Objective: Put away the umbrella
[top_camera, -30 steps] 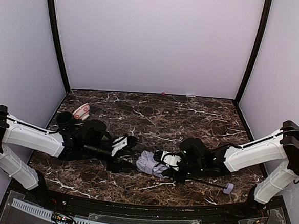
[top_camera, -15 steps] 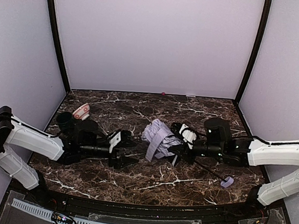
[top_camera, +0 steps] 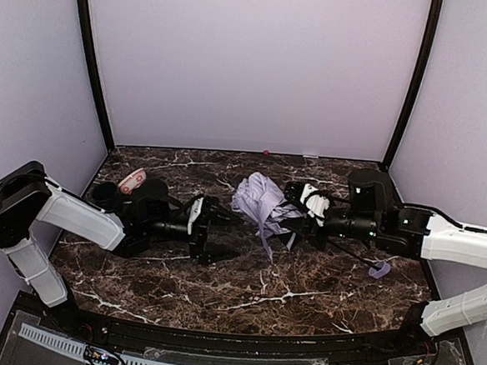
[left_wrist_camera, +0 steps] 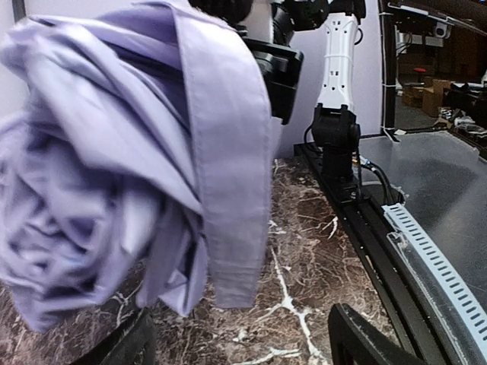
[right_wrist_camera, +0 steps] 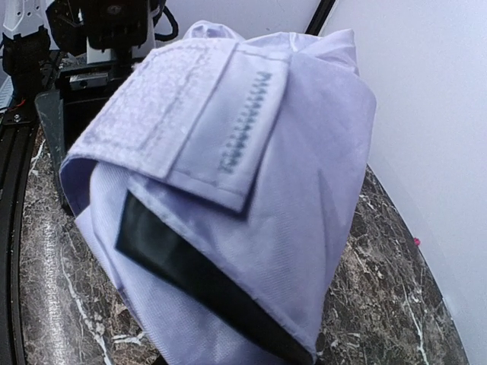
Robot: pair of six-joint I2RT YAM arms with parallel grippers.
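Dark marble veined in white covers the table (top_camera: 303, 287), with pale lavender walls on three sides. From above, you see the umbrella (top_camera: 259, 202) near the middle, its lavender canopy bunched and raised off the marble. Your right gripper (top_camera: 298, 210) is clamped on the black part just behind the canopy. The thin shaft (top_camera: 351, 255) slants right and nearer to the small knob handle (top_camera: 379, 270). A fabric strap (top_camera: 268, 247) dangles under the bundle. Your left gripper (top_camera: 222, 231) lies just left of the canopy, claw spread wide and holding nothing. A red-patterned bowl (top_camera: 132, 181) sits far left, well apart from it all.

Through the left wrist camera, the crumpled canopy (left_wrist_camera: 114, 190) fills the left half, and the strap (left_wrist_camera: 228, 190) hangs flat in front of it. Two dark fingertips (left_wrist_camera: 365, 342) stand far apart at the bottom edge, with only marble (left_wrist_camera: 304, 266) between them.

Through the right wrist camera, the canopy (right_wrist_camera: 304, 167) crowds the lens. The strap's stitched fuzzy patch (right_wrist_camera: 190, 122) lies across the top, and a strip of black underside (right_wrist_camera: 198, 281) shows below. You cannot see that claw's fingers here.
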